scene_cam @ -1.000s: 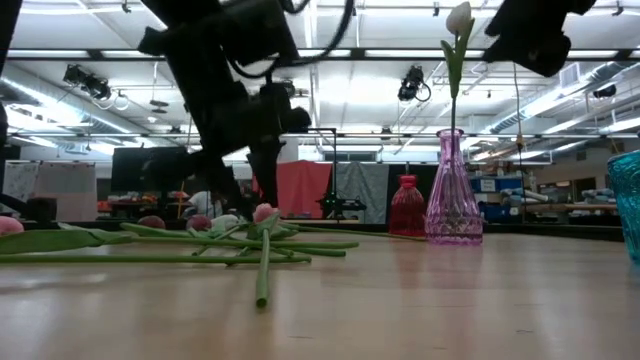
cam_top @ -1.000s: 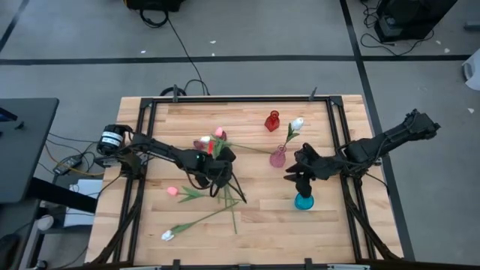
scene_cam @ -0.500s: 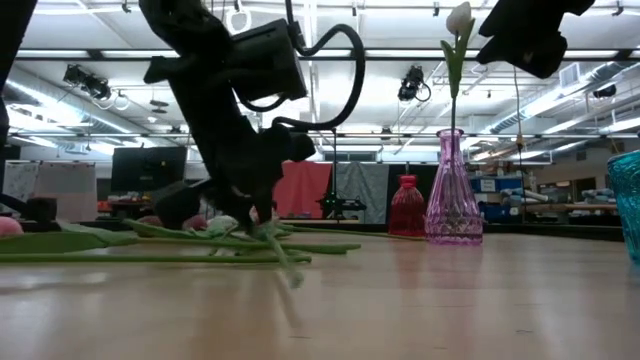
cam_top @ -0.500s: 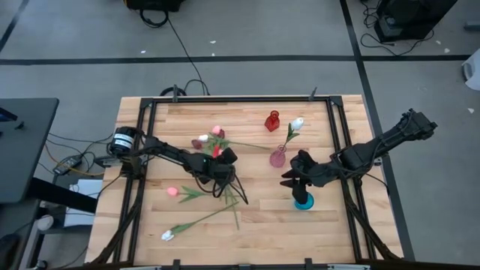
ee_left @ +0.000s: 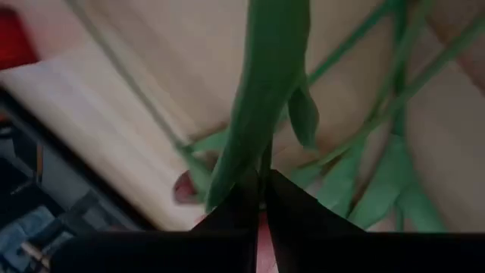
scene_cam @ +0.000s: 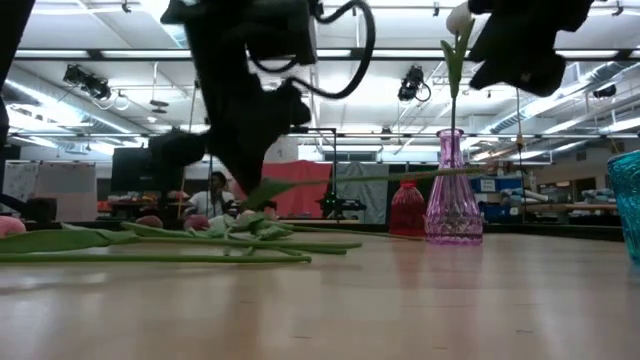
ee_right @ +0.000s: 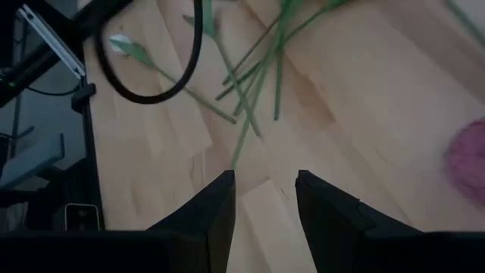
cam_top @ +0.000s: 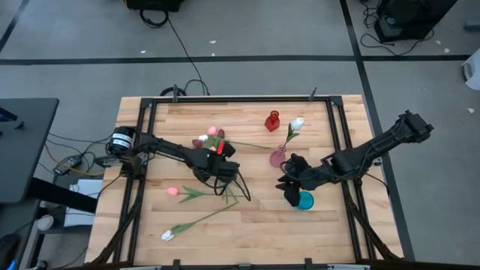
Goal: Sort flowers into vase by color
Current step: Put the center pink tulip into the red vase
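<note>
- left pincer (cam_top: pixel 223 169) is pinching a green flower stem (ee_left: pixel 261 114), lifting it above the counter (cam_top: pixel 255 217).
- remaining flowers (cam_top: pixel 196 219) are lying on the counter.
- right pincer (ee_right: pixel 262 199) is hovering spread beside the teal vase (cam_top: pixel 304 201).
- white flower (cam_top: pixel 297 123) is standing in the pink vase (scene_cam: pixel 452 195).

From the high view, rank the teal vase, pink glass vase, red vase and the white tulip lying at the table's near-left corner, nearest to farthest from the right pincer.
1. Teal vase, right beside the right pincer.
2. Pink glass vase, just behind it, holding a white flower.
3. Red vase, farther back near the far edge.
4. White tulip, far across at the near-left corner.
</note>
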Action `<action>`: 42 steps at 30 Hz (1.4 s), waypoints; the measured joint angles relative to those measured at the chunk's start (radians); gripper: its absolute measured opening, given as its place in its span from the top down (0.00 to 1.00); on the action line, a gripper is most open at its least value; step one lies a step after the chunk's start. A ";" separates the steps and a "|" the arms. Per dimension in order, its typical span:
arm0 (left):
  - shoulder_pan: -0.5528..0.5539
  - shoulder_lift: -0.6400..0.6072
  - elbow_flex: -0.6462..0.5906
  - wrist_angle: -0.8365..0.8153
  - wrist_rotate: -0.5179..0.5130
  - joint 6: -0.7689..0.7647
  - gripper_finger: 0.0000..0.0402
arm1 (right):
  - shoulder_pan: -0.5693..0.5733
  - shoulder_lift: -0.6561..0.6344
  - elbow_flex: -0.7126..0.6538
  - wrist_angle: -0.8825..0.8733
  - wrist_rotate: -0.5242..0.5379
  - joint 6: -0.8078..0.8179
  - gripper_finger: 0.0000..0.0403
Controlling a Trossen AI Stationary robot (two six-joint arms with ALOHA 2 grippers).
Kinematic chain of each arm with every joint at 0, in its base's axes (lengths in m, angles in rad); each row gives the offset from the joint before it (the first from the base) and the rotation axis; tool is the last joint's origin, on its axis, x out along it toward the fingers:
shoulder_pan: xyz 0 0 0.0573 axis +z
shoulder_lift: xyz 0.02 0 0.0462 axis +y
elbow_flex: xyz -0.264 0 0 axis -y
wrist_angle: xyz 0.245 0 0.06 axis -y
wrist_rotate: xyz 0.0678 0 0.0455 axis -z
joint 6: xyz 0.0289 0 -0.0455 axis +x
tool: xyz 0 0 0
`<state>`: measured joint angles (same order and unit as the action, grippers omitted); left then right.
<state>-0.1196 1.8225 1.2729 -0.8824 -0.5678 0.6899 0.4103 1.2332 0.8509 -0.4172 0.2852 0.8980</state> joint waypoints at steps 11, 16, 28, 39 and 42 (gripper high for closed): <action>0.009 -0.040 0.087 -0.144 -0.012 -0.236 0.94 | 0.006 0.068 0.000 0.068 0.096 -0.030 0.63; 0.025 -0.050 0.085 -0.137 -0.065 -0.273 0.94 | -0.001 0.105 0.000 0.096 0.055 -0.030 0.63; 0.028 -0.050 0.086 -0.113 -0.144 -0.277 0.94 | -0.058 0.158 0.000 0.121 -0.026 -0.026 0.63; 0.028 -0.050 0.086 -0.099 -0.088 -0.279 0.80 | -0.067 0.156 0.000 0.085 -0.025 0.003 0.96; 0.028 -0.050 0.086 -0.079 -0.061 -0.289 0.68 | -0.071 0.156 0.000 0.058 -0.019 0.050 0.95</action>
<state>-0.0917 1.7725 1.3594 -0.9613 -0.6287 0.4006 0.3393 1.3891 0.8509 -0.3589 0.2664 0.9476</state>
